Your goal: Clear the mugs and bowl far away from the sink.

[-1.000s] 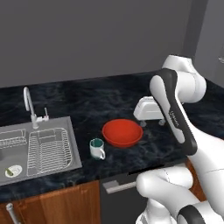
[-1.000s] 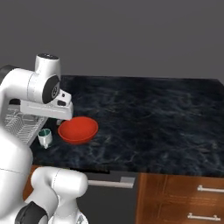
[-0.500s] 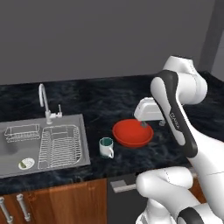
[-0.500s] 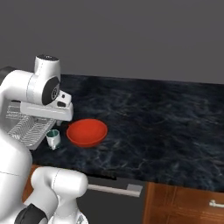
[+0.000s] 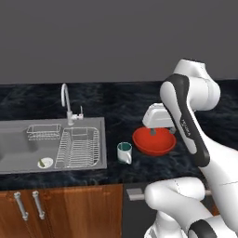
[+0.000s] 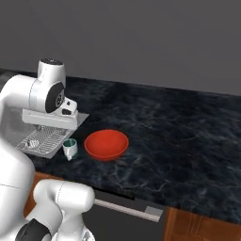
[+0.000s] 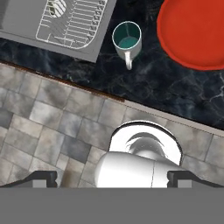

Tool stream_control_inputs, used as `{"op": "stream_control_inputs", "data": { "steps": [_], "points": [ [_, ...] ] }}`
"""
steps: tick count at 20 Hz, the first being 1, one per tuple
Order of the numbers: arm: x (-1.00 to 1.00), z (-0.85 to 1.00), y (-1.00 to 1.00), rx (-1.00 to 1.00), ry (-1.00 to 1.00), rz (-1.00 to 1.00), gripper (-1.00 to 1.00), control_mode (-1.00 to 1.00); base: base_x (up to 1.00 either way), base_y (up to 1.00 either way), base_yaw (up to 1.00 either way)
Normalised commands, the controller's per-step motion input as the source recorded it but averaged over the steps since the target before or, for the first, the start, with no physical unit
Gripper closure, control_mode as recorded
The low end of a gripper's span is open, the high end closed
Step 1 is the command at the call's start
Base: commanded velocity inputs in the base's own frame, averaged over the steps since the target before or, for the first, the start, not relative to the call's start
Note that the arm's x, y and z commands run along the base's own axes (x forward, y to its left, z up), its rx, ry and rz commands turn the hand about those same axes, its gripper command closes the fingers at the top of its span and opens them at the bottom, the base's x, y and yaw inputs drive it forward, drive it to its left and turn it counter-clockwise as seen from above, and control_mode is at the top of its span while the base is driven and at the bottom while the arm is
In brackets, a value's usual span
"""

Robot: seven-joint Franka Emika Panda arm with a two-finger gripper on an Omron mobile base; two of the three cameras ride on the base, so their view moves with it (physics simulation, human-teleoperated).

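Note:
A small pale mug (image 5: 124, 152) with a green inside stands on the dark counter just right of the sink (image 5: 18, 149), handle toward the counter's front. The glossy red bowl (image 5: 154, 141) sits right of the mug, a little apart from it. My gripper (image 5: 162, 131) hangs high over the floor in front of the counter, open, with nothing between its fingers. From the right, the bowl, the mug and the sink (image 6: 31, 144) line up along the counter front. Looking down from the hand, the mug (image 7: 127, 38), the bowl (image 7: 197, 30) and the sink's rim (image 7: 103, 31) lie far below my gripper (image 7: 113, 178).
A chrome faucet (image 5: 66, 97) rises behind the basin, which holds a wire dish rack (image 5: 79, 148), a small wire basket (image 5: 43, 131) and a small round item (image 5: 45, 162). Dark counter (image 6: 188, 132) stretches right of the bowl. Wooden cabinet doors (image 5: 28, 204) and floor tiles (image 7: 52, 131) lie below.
The whole picture has shifted: the base has turned to the left, so the sink, mug and bowl sit further right in the left base view. The arm keeps its pose, gripper still open.

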Motion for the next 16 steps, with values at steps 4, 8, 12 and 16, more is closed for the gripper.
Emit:
{"op": "stream_control_inputs", "data": {
  "steps": [4, 8, 12, 16],
  "points": [
    [0.0, 0.0, 0.0, 0.0, 0.0, 0.0, -1.0, 1.0, 0.01, -0.05, 0.27],
    [0.0, 0.0, 0.0, 0.0, 0.0, 0.0, -1.0, 1.0, 0.0, -0.01, 0.21],
    [0.0, 0.0, 0.0, 0.0, 0.0, 0.0, -1.0, 1.0, 0.01, -0.02, 0.21],
    [0.0, 0.0, 0.0, 0.0, 0.0, 0.0, -1.0, 1.0, 0.11, -0.23, 0.2]
  ]
}}
